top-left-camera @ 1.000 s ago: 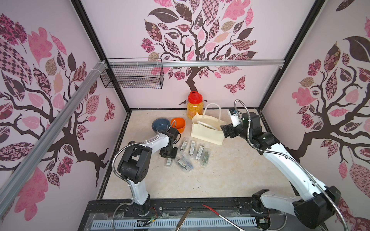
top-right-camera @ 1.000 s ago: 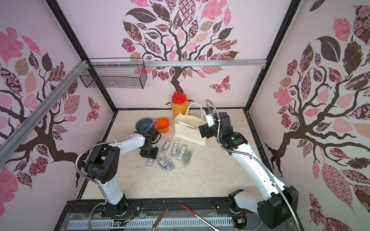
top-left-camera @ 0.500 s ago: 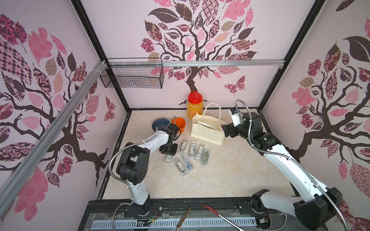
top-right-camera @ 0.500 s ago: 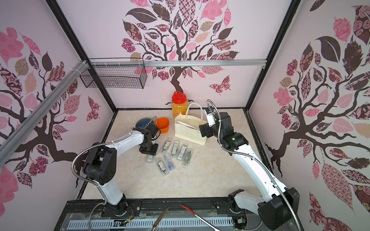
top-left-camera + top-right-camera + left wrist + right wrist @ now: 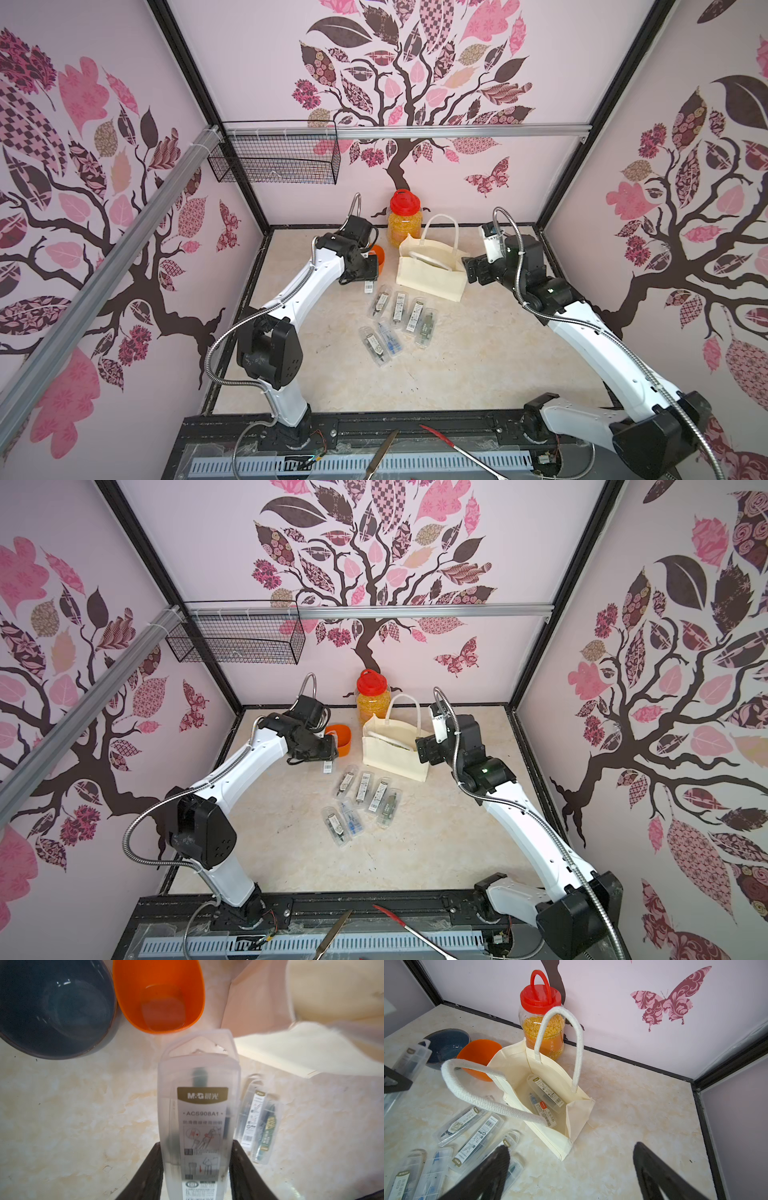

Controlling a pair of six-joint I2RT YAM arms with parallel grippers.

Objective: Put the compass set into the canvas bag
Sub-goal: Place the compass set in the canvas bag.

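Clear plastic with a brown-and-white label: that is the compass set (image 5: 199,1105), and the left hand (image 5: 196,1146) has its two dark fingers (image 5: 152,1159) pressed against the case's long sides near the barcode end. In both top views the case (image 5: 368,286) pokes out from under that hand, off to the side of the canvas bag (image 5: 429,282) where the orange cup (image 5: 379,254) stands, and well short of the bag's mouth. It looks lifted off the counter (image 5: 478,353).

The cream bag stands upright and open, one rope handle up and the other drooped across the opening. Two more cases (image 5: 546,1093) already lie on its floor. Behind the bag a jar (image 5: 404,218) with a red lid stands against the wall. Beyond the cup, further from the bag, sits a dark blue bowl (image 5: 54,1007).

In front of the bag six loose cases (image 5: 400,306) lie flat in two uneven rows.

At the bag's other end, the right hand (image 5: 471,270) sits just beside the corner, fingers spread wide, holding nothing.
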